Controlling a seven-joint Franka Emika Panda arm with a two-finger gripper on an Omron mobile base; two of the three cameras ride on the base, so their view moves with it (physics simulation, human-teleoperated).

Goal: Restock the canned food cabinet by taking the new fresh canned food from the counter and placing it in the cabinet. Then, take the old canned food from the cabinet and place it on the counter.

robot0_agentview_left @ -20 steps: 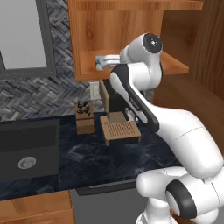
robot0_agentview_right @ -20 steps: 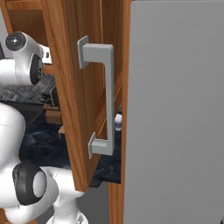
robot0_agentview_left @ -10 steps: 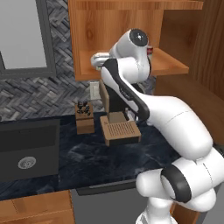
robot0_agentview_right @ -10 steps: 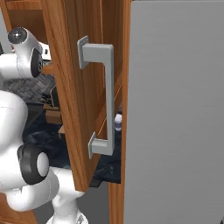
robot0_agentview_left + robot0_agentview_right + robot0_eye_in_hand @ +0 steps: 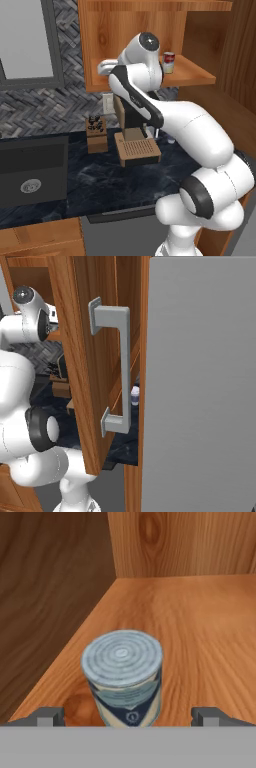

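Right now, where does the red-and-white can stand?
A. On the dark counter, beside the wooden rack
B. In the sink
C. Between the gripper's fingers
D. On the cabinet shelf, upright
D: in the left base view the red-and-white can stands upright on the cabinet shelf, behind the arm, while the open gripper faces the grey-blue can instead.

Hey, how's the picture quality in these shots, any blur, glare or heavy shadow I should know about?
Hand view: the grey-blue can is a bit soft but readable, evenly lit, with a faint shadow on the shelf and a darker left wall. Left base view: sharp, flat rendered light, no glare on the counter. Right base view: a wooden panel up close blocks most of the scene.
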